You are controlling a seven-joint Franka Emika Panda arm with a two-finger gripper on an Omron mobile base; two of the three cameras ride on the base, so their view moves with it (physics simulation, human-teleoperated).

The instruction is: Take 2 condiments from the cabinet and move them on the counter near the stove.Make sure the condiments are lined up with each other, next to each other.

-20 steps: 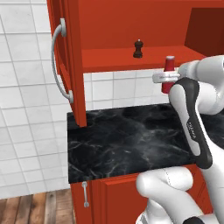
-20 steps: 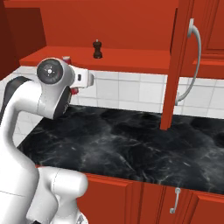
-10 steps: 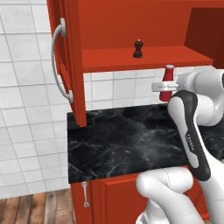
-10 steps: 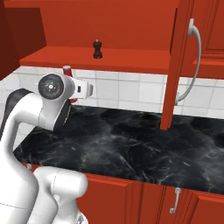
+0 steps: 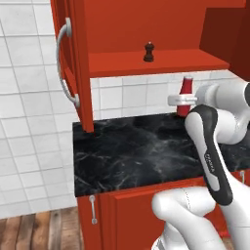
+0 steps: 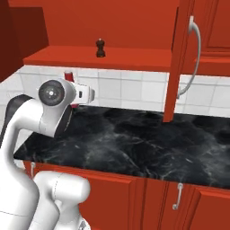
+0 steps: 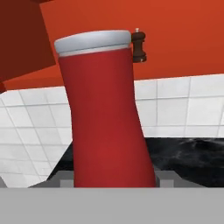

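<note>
You have the red condiment bottle (image 7: 104, 109) gripped in the claw (image 5: 181, 100), upright, out of the cabinet (image 5: 161, 29) and above the black table (image 5: 132, 146). Next, set it down toward the stove side. The dark shaker (image 5: 149, 52) waits on the cabinet shelf.

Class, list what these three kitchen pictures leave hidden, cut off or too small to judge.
- Red bottle: its base, hand view, hidden behind the grey gripper body; whether it touches the counter is unclear.
- Bottle in right base view: mostly hidden by the arm.
- Hand: fingers only partly visible in hand view.
- Brown shaker: too small for detail.
- Stove: outside the edges.
</note>
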